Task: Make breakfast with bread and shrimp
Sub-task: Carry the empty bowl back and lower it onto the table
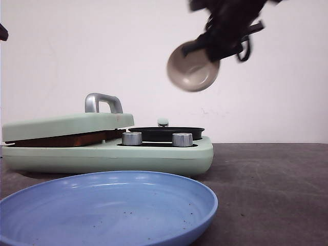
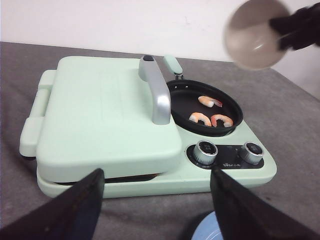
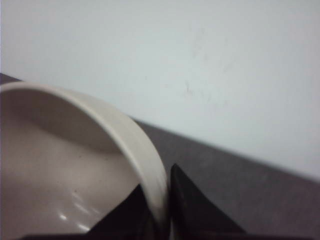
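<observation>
Cooker body (image 2: 100, 120): pale green, smooth, satin like moulded plastic.
Lid handle (image 2: 156, 95): brushed silvery metal, soft sheen.
Knobs (image 2: 205, 151): shiny metal with ridged rims.
Round pan (image 2: 187, 106): black, matt, non-stick look.
Shrimp (image 2: 210, 101): pink and white, moist gloss.
Bowl (image 1: 192, 69): beige, glazed, small highlights on the inner wall in the right wrist view.
Plate (image 1: 107, 210): blue, smooth, semi-gloss, with dark specks.
Desk (image 1: 271, 195): dark grey, dull, finely grained like felt or cloth.
Wall (image 1: 77, 51): white, matt, faintly scuffed.
</observation>
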Tool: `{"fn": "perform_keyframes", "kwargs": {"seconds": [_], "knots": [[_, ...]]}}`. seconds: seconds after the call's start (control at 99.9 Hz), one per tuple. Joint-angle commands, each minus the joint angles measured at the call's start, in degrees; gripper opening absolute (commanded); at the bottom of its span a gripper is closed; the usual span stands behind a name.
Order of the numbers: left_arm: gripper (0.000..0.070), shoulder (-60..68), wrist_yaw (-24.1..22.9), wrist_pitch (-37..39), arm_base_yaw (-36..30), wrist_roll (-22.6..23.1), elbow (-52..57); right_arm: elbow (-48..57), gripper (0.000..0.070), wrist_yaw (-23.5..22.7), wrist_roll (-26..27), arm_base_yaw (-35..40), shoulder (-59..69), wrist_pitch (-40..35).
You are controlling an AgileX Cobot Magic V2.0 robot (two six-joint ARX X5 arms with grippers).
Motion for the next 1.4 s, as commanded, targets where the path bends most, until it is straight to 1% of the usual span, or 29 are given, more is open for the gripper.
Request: {"fn": "perform_keyframes", "kwargs": {"seconds": [0.0,0.12,0.24,0.41,0.491,0.561,0.601,0.681,0.811,0.851,1.121,1.391], "knots": [[0.0359,0.0,-0.3,-0.1,-0.2,0.5,0.4,1.4,0.0003,-3.7,12.5,-1.8,-2.8,-6.3],[0.0359,0.0,-0.3,-0.7,-0.2,0.5,0.4,2.2,0.0003,-12.3,20.4,-6.6,-8.5,-17.7],[0.0359,0.0,-0.3,-1.2,-0.2,0.5,0.4,3.5,0.0003,-21.2,24.3,-11.9,-12.3,-27.6],[0.0359,0.0,-0.3,-1.6,-0.2,0.5,0.4,6.5,0.0003,-34.8,24.8,-19.6,-14.1,-43.0],[0.0359,0.0,-0.3,-1.6,-0.2,0.5,0.4,6.8,0.0003,-41.9,24.7,-22.6,-14.0,-48.2],[0.0359,0.0,-0.3,-1.6,-0.2,0.5,0.4,6.8,0.0003,-45.5,24.1,-24.5,-13.7,-51.6],[0.0359,0.0,-0.3,-1.6,-0.2,0.5,0.4,6.8,0.0003,-46.0,22.8,-25.1,-13.6,-53.4],[0.0359,0.0,-0.3,-1.6,-0.2,0.5,0.4,6.7,0.0003,-45.5,19.8,-25.6,-13.0,-57.0],[0.0359,0.0,-0.3,-1.6,-0.2,0.5,0.4,6.6,0.0003,-40.3,15.1,-25.6,-11.4,-61.7],[0.0359,0.0,-0.3,-1.6,-0.2,0.5,0.4,6.6,0.0003,-39.5,14.4,-25.6,-10.6,-62.1],[0.0359,0.0,-0.3,-1.8,-0.2,0.5,0.4,6.1,0.0003,-39.4,14.1,-25.9,-2.0,-61.9],[0.0359,0.0,-0.3,-1.8,-0.2,0.4,0.4,6.1,0.0003,-40.2,14.4,-25.2,5.7,-58.9]]}}
